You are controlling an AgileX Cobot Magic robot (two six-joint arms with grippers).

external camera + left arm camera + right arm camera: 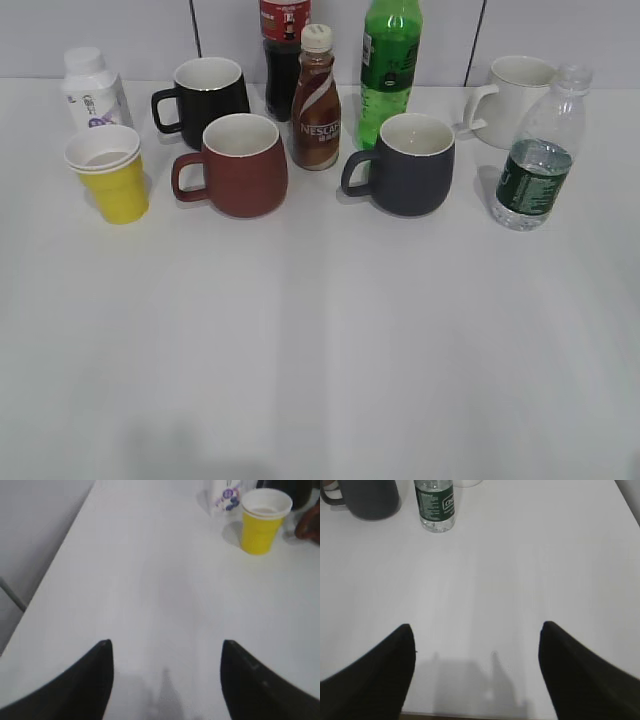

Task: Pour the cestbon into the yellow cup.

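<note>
The white table (320, 340) fills nearly everything, its near half bare under me. Along the back stands the tall bright green bottle (388, 68), upright, just behind the dark grey mug (412, 165). Left of it a dark cola bottle (283, 55) rises behind the brown Nescafe bottle (316, 100). The cestbon (540, 150) stands upright at the right end of the row, green label low on its body, cap off, a little apart from the grey mug and in front of the white mug (512, 98). In my right wrist view that same bottle sits at the top, just right of the grey mug, well ahead of me.

Now the mugs: the dark red mug (240, 165) sits front and left of centre, handle pointing left, and the black mug (208, 95) stands behind it. The small white bottle (92, 90) is at the far left rear.

The yellow cup (112, 175) stands upright at the left end, just in front of that white bottle, left of the red mug, white inside showing. It is the whole row away from the cestbon.

My left gripper (166, 652) hangs over bare table with its fingers (95, 680) spread wide, holding nothing, the yellow cup far ahead to the right. My right gripper (477, 635) is likewise parted, fingers (575, 670) wide and released over bare table.
</note>
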